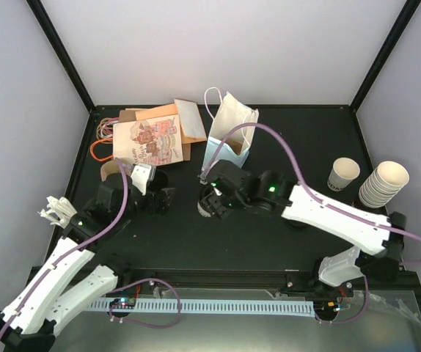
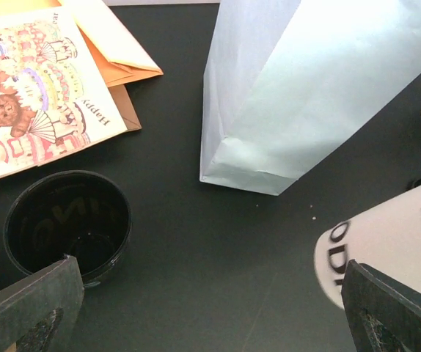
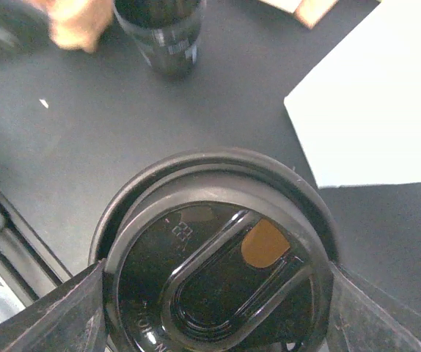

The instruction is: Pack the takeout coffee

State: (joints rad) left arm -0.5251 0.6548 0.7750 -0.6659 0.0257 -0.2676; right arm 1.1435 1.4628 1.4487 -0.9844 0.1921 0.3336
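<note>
The right gripper clamps the lidded coffee cup just at 6 o'clock of the paper bag, the left gripper gapes empty, so the lift should stay level and clear the bag's rim before lowering inside.

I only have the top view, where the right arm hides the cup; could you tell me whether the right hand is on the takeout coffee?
Observer: Yes, the right hand has a finger against each side of the black lid of the takeout coffee.
Operator: Is the sip hole visible?
Observer: Yes, a tan patch shows there.
Operator: And the left hand?
Observer: The left hand is open, with a lidless black cup beside one finger.
</note>
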